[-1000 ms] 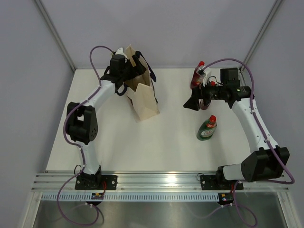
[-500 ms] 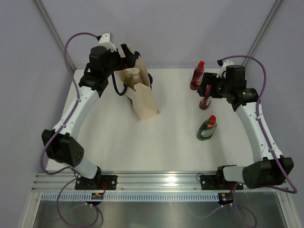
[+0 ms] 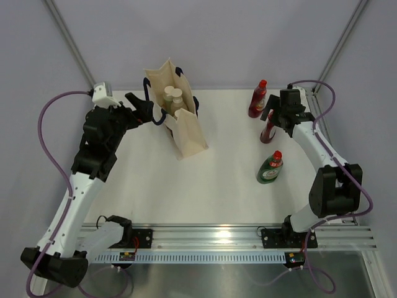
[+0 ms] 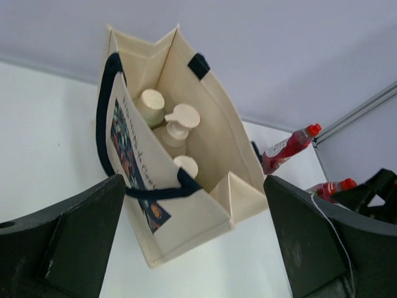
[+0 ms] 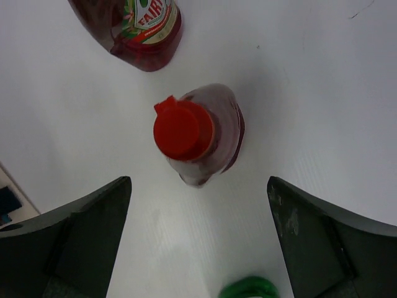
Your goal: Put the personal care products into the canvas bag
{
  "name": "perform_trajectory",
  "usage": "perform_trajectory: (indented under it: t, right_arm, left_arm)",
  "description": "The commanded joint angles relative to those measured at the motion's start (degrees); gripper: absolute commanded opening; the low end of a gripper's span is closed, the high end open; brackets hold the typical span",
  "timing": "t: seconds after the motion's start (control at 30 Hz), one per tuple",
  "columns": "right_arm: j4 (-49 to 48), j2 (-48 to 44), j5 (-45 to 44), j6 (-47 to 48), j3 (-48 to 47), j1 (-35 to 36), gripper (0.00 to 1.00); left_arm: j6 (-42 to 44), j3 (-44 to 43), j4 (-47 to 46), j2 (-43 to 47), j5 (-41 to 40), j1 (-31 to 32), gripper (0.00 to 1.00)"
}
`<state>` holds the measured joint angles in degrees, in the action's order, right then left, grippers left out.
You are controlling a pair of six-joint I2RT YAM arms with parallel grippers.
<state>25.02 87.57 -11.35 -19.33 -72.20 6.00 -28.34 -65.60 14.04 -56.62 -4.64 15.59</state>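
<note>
- Three small cylindrical bottles with whitish round caps (image 4: 182, 117) stand inside the tall cream-beige canvas bag with navy strap handles (image 3: 189, 133). Their caps show in its open mouth, and the cloth hides most of their bodies.
- Your left tool (image 3: 141, 107) was down at the bag's mouth a second ago. It has since lifted out and drawn back to just beside the bag's left side, with its jaws wide apart and nothing between them.
- Your right tool (image 5: 198, 180) has come down from the middle of the table toward the far right edge. Its fingers are spread wide and empty above a dark red plastic bottle with a red cap (image 5: 198, 133).
- That bottle, a second dark red bottle with a printed label (image 5: 146, 31) and a green bottle with a red cap (image 3: 270, 167) stand on the white table (image 3: 217, 198), well apart from the bag. They sit where they sat a second ago, and they read as dish soap rather than the goods you were asked to pack.
- The bag has not shifted and stands upright at the far left of the table.
- With all three capped bottles in the bag and your left arm backing away empty, the packing looks finished, and you appear to have nothing left to load.
</note>
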Motion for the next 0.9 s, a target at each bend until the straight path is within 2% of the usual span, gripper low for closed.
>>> perform_trajectory:
  t: [0.0, 0.13, 0.33, 0.37, 0.4, 0.43, 0.47, 0.6, 0.77, 0.87]
  right_arm:
    - [-9.80, 4.35, -6.74, -2.46, -3.03, -0.02, 0.99]
    - [-13.92, 9.37, -8.77, -2.38, -4.52, -0.02, 0.97]
    - [-19.65, 10.69, -8.59, -1.59, -1.45, -0.02, 0.79]
    - [-19.65, 10.78, -8.68, -1.59, -1.36, 0.06, 0.75]
    - [-19.31, 10.87, -8.95, -1.93, -1.45, -0.02, 0.64]
    - [-20.00, 9.74, -7.38, -1.68, -0.40, -0.02, 0.46]
    - [-20.01, 9.73, -7.37, -1.67, 0.39, -0.02, 0.45]
    - [-21.33, 5.34, -5.70, -1.06, 2.24, -0.02, 0.25]
    - [-16.41, 2.61, -1.05, -3.16, 0.67, -1.07, 0.00]
    - [-12.63, 2.34, 5.18, -7.02, -1.44, -2.91, 0.00]
  left_arm:
    - [-2.42, 5.03, -2.00, 6.32, -0.64, -0.13, 0.99]
    - [-3.82, 8.03, -2.27, 9.51, 2.00, -0.13, 0.99]
    - [-4.80, 9.44, -4.81, 8.90, 8.77, 1.45, 0.99]
    - [-4.88, 9.44, -5.68, 8.55, 9.30, 2.15, 0.99]
    - [-4.97, 9.35, -6.30, 8.11, 10.87, 2.77, 0.99]
    - [-3.41, 8.83, -7.61, 6.28, 11.15, 7.73, 0.99]
    - [-3.39, 8.48, -7.63, 6.26, 11.15, 7.78, 0.99]
    - [1.96, 5.32, -8.77, 0.74, 8.08, 16.64, 0.99]
    - [6.80, 0.92, -9.47, -7.35, 6.32, 25.17, 0.99]
    - [10.57, -2.77, -9.91, -13.94, 4.91, 29.48, 0.99]
